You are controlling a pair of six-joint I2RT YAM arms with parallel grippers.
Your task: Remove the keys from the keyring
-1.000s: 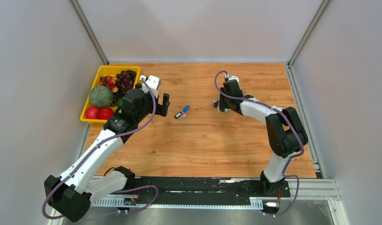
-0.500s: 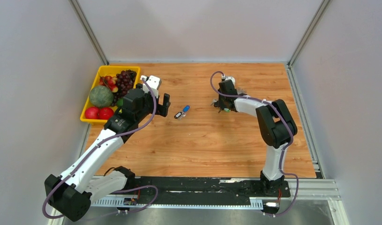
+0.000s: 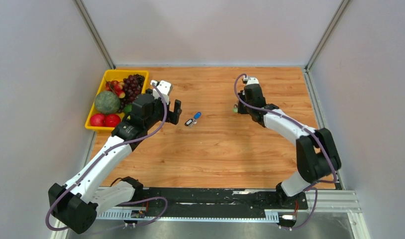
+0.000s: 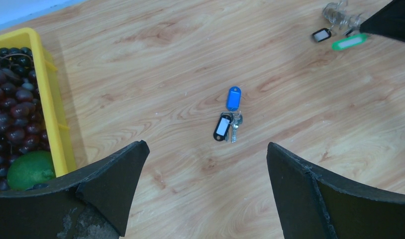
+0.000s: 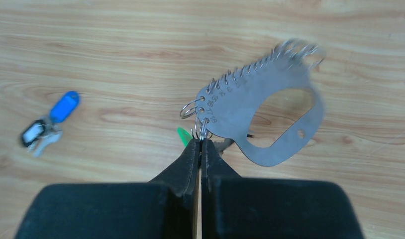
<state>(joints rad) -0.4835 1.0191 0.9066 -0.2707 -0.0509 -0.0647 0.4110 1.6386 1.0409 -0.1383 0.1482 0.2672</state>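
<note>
Currently the keyring (image 5: 228, 112), a flat metal plate edged with small rings, is pinched at one ring by the fully closed right end effector (image 5: 200, 142). Two keys (image 4: 229, 119), blue-headed and black-and-white, are seen lying on the bench (image 3: 215, 149) in front of the wide-open, empty left end effector (image 4: 205, 147).

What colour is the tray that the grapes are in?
Yellow. The tray shows best in the top external view.
</note>
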